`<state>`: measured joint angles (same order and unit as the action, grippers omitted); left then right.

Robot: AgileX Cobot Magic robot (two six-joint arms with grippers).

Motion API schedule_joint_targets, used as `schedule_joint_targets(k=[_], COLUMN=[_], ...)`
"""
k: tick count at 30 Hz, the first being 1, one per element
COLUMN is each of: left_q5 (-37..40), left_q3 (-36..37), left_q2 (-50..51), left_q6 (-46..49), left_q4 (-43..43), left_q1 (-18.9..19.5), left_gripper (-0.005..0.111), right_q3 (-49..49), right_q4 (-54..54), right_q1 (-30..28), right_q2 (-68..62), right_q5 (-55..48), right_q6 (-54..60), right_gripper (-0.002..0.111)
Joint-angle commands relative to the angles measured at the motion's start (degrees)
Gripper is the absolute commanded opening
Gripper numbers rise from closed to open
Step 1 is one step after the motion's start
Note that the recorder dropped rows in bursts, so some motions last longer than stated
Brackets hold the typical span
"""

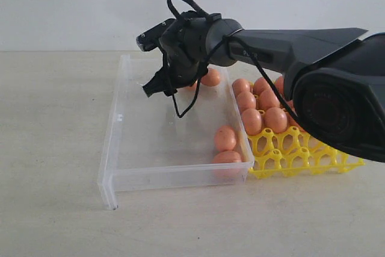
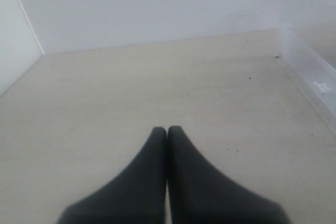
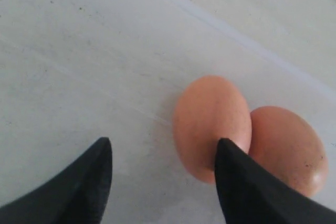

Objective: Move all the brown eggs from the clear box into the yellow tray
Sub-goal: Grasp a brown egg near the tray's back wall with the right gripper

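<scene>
Only brown eggs (image 1: pixel 225 138) along one wall obstruct the clear box (image 1: pixel 117 118) floor.

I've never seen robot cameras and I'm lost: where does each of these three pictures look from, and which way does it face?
Exterior view: off the arms, above the table, facing the shallow clear plastic box and yellow plastic lattice egg tray; the right arm and right gripper show.
Left wrist view: on the left arm, facing along the tabletop; the shut left gripper shows.
Right wrist view: on the right arm, facing down at two touching brown oval eggs; the open right gripper shows.
Shared: all three show the clear box.
</scene>
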<state>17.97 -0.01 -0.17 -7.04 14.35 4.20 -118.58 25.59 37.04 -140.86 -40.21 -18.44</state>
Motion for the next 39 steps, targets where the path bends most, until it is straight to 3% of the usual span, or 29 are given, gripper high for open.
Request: schedule_joint_targets(k=[1, 8, 23, 25, 27, 29, 30, 39], left_q5=[-0.2, -0.2, -0.2, -0.2, -0.2, -0.2, -0.2, -0.2], left_q3=[0.0, 0.0, 0.0, 0.0, 0.0, 0.0, 0.0, 0.0], left_q2=[0.2, 0.2, 0.2, 0.2, 0.2, 0.2, 0.2, 0.2], left_q6=[-0.2, -0.2, -0.2, -0.2, -0.2, -0.2, -0.2, -0.2], left_q4=[0.1, 0.1, 0.1, 0.1, 0.1, 0.1, 0.1, 0.1], left_q1=[-0.2, -0.2, -0.2, -0.2, -0.2, -0.2, -0.2, -0.2], left_gripper=[-0.004, -0.004, -0.004, -0.004, -0.004, -0.004, -0.004, -0.004], right_q3=[-0.3, -0.3, -0.3, -0.3, -0.3, -0.3, -0.3, -0.3], right_q4=[6.3, 4.2, 3.6, 3.8, 3.8, 3.8, 3.8, 3.1], right_q1=[0.0, -3.4, -3.5, -3.5, -3.5, -3.5, -3.5, -2.2], right_q2=[0.2, -1.1, -3.7, -3.7, -3.7, -3.7, -3.7, -1.1], right_q5=[1.4, 3.7, 3.2, 3.3, 3.3, 3.4, 3.4, -4.4], right_q6=[-4.3, -5.7, -5.4, -5.5, -5.5, -5.5, -5.7, -5.9], right_gripper=[0.055, 0.055, 0.054, 0.047, 0.030, 0.005, 0.000, 0.000])
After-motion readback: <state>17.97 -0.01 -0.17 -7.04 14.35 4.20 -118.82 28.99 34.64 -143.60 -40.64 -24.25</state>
